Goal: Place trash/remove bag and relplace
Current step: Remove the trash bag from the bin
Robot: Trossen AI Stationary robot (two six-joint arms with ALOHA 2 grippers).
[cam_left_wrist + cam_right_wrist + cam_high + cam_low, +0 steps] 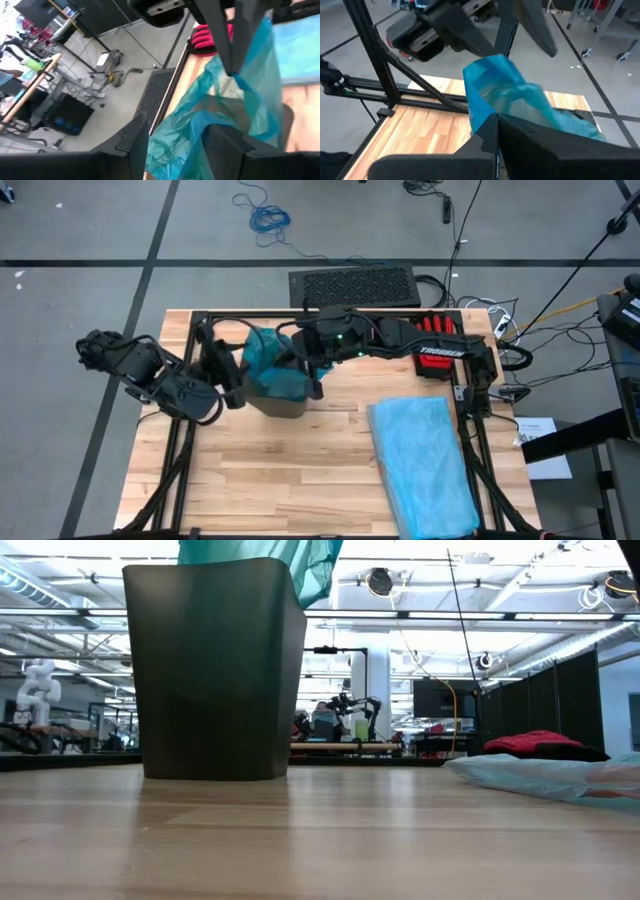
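Teal bag rises from the bin near the counter's far edge, one claw clamped on it: right claw; left claw open.

A: How many bins stand on the table?

B: One, a dark bin near the far edge, left of centre.

A: And bags?

B: Two. One teal-green bag at the bin's mouth, and one paler sky-blue plastic bag lying flat toward the right edge.

A: Arms?

B: Two dark arms, so two grippers: the left gripper and the right gripper, one on each side of the bin.

A: Anything red?

B: One red glove by the far right corner.

A: Paper wads?

B: I count none in view; the bin's inside cannot be seen.
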